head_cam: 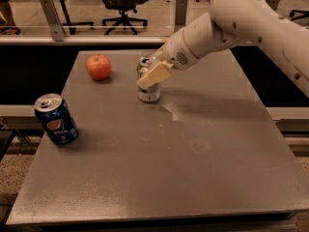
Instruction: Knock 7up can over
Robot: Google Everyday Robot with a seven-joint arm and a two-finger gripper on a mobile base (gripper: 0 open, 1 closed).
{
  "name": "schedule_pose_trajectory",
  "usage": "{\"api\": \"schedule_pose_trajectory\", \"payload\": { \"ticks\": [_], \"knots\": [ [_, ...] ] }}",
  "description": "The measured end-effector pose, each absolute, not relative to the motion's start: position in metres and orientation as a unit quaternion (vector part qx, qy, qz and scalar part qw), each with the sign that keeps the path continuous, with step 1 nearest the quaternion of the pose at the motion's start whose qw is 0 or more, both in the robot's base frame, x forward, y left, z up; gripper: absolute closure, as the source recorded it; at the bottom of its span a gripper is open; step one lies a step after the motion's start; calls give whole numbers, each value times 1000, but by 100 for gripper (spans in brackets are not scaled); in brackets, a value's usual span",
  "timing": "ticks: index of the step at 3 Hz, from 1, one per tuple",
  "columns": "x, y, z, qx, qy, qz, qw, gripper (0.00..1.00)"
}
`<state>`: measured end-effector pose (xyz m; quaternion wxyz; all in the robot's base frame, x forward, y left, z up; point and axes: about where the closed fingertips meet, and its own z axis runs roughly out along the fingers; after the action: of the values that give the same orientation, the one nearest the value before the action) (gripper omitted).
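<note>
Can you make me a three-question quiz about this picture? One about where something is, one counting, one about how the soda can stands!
1. Where is the gripper?
A) at the 7up can
B) on the floor
C) above the table's front edge

2. How many cans are on the table?
A) one
B) two
C) three

3. The 7up can is:
A) lying down
B) upright
C) squashed flat

Answers: 1 A, it sits against the can's upper side. 2 B, the 7up can plus the blue Pepsi can. 3 B, its top faces up.
</note>
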<state>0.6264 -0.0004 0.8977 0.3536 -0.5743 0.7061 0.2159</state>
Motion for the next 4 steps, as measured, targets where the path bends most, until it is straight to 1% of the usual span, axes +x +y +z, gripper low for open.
{"api": "schedule_pose_trajectory", "payload": {
  "ticks": [1,2,3,4],
  "knots": [
    [619,-1,907,-584,701,219,345,65],
    [609,-7,923,-604,703,185,326,88],
    [593,-17,936,-649,694,122,288,100],
    [577,-31,939,-698,673,66,236,100]
  ]
}}
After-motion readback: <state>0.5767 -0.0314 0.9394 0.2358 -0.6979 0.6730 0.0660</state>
